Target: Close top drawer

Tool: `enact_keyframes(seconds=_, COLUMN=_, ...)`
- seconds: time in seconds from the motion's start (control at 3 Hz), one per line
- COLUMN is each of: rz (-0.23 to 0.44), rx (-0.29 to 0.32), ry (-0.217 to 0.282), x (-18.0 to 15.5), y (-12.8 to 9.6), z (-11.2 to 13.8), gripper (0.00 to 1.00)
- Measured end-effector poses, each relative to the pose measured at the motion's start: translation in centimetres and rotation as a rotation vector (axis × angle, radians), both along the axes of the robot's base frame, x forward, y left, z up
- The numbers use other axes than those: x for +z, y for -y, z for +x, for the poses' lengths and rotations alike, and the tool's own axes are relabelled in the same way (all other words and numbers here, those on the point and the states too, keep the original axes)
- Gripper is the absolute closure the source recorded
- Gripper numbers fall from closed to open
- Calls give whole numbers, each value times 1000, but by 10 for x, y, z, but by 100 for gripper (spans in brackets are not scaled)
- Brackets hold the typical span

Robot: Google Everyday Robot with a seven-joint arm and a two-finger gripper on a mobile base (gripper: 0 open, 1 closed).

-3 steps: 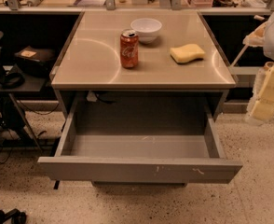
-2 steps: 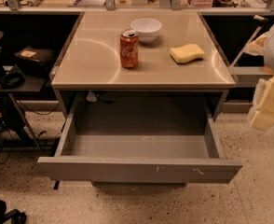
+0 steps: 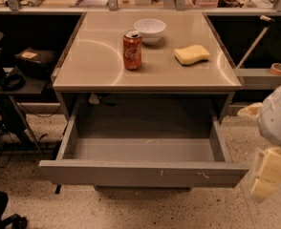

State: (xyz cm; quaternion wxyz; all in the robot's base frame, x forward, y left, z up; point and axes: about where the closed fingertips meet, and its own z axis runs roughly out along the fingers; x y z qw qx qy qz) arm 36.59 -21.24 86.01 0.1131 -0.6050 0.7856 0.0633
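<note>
The top drawer [image 3: 143, 173] stands pulled far out beneath the worktop [image 3: 97, 56], its front edge over open floor [image 3: 145, 209]. The gripper [image 3: 268, 174] hangs just beside the drawer's right front corner; it is open.

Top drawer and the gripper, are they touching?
Cannot tell. Camera view: the gripper hangs beside the right front corner of the open top drawer; no plain gap or contact.

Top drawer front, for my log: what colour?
Top drawer grey, scratched white; camera view. Gripper hangs beside its right end.
</note>
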Motion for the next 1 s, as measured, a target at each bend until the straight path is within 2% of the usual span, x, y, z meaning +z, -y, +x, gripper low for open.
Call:
enact_keyframes(seconds=0.33, rz=49, rx=18, ry=-51, x=-46, y=-4, z=-35, gripper=0)
enact_keyframes(seconds=0.67, rz=106, rx=34, ry=-75, x=-86, y=-6, z=-55, gripper=0)
enact_keyframes(seconds=1.0, rz=105, rx=34, ry=-75, x=-86, y=-6, z=-55, gripper=0)
